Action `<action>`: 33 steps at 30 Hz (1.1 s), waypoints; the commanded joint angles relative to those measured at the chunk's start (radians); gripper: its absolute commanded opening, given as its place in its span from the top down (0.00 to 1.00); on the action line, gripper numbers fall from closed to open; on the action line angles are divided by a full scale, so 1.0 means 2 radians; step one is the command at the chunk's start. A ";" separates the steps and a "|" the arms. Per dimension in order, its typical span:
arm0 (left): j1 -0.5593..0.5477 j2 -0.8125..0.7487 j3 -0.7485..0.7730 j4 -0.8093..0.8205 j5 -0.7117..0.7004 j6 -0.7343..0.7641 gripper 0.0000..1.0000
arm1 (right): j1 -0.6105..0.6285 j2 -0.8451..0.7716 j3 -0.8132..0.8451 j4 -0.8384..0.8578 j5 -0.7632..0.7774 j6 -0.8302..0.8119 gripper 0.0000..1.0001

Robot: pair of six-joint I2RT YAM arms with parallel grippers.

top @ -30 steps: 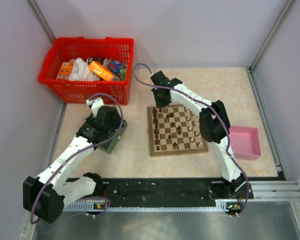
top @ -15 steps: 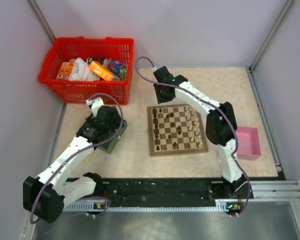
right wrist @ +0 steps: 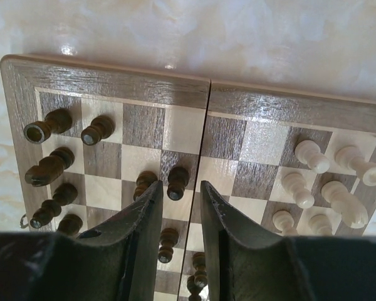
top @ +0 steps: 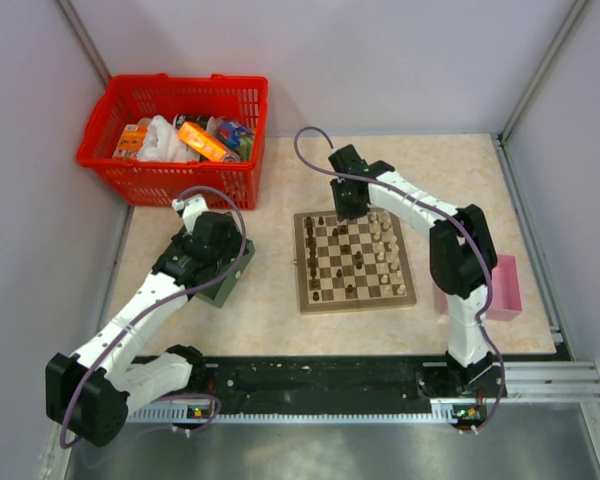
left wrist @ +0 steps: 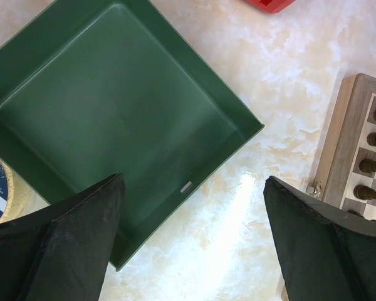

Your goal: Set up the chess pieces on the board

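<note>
The board (top: 355, 305) lies mid-table with chess pieces on it. Dark ones (top: 315, 255) stand mostly along its left side and in the middle, cream ones (top: 385, 250) on the right. My right gripper (top: 348, 205) hovers over the board's far edge. In the right wrist view the board (right wrist: 144, 78) fills the frame, with dark pieces (right wrist: 50, 122) left and cream pieces (right wrist: 310, 153) right. The right gripper (right wrist: 180, 186) is narrowly open and holds nothing; a dark piece (right wrist: 177, 179) stands on the square below its tips. My left gripper (left wrist: 194, 188) is wide open over the green tray.
The green tray (left wrist: 113, 113) sits left of the board's edge (left wrist: 351, 125), under my left wrist (top: 212, 240). A red basket (top: 175, 140) full of packets stands at the back left. A pink box (top: 505, 285) lies right of the board, partly behind the right arm.
My right gripper has moved right from the board's far-left corner to above its far middle, and its jaws have parted slightly. The left arm has not moved.
</note>
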 commanded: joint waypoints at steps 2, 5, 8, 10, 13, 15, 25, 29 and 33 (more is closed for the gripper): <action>0.002 -0.006 0.011 0.015 -0.004 -0.004 0.03 | -0.002 -0.005 -0.003 0.018 0.001 0.010 0.69; 0.002 -0.004 0.011 0.015 -0.004 -0.005 0.03 | -0.004 0.000 -0.004 0.019 -0.009 0.009 0.70; 0.002 -0.002 0.012 0.015 -0.004 -0.005 0.03 | -0.004 0.005 -0.001 0.021 -0.009 0.009 0.70; 0.002 -0.001 0.013 0.015 -0.004 -0.005 0.03 | -0.004 0.009 -0.001 0.020 -0.012 0.009 0.70; 0.002 -0.001 0.013 0.016 -0.004 -0.004 0.03 | -0.003 0.013 -0.001 0.020 -0.014 0.009 0.70; 0.002 -0.001 0.014 0.016 -0.004 -0.003 0.03 | -0.004 0.015 -0.005 0.021 -0.013 0.009 0.70; 0.002 0.001 0.012 0.017 -0.003 -0.005 0.03 | -0.004 0.015 -0.016 0.021 -0.014 0.009 0.72; 0.002 0.001 0.012 0.016 -0.002 -0.004 0.03 | -0.004 0.016 -0.018 0.020 -0.019 0.009 0.73; 0.002 0.002 0.013 0.017 -0.001 -0.003 0.03 | -0.004 0.016 -0.018 0.020 -0.020 0.010 0.74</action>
